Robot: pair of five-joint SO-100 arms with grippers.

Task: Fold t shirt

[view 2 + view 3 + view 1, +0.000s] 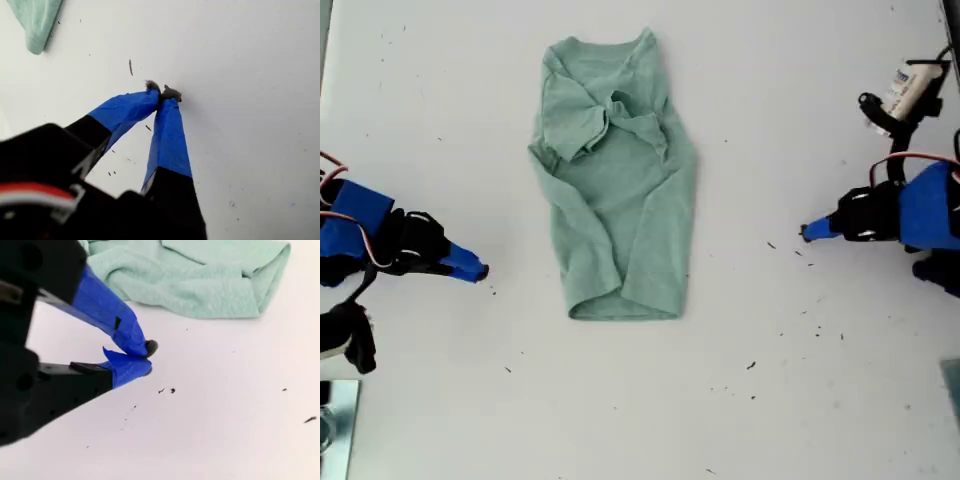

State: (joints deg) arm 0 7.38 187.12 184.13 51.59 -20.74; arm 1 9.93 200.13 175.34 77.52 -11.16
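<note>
The pale green t shirt point(618, 190) lies on the white table point(800, 400) at the middle of the exterior view, collar toward the top, hem toward the bottom, both sleeves bunched inward over the chest. My first gripper point(163, 93) point(807, 232) is shut with nothing in it, resting low over bare table at the exterior view's right, apart from the shirt; only a hem corner of the shirt point(36, 22) shows in its wrist view. My second gripper point(146, 356) point(478, 271) is also shut and holds nothing, at the exterior view's left, a short way from the shirt's edge point(200, 285).
Dark specks point(817, 330) are scattered over the table toward the exterior view's lower right, and a few specks point(166, 390) lie by my second gripper. A white and black camera mount point(905, 95) stands at the exterior view's upper right. A metal piece point(335, 420) sits at its lower left.
</note>
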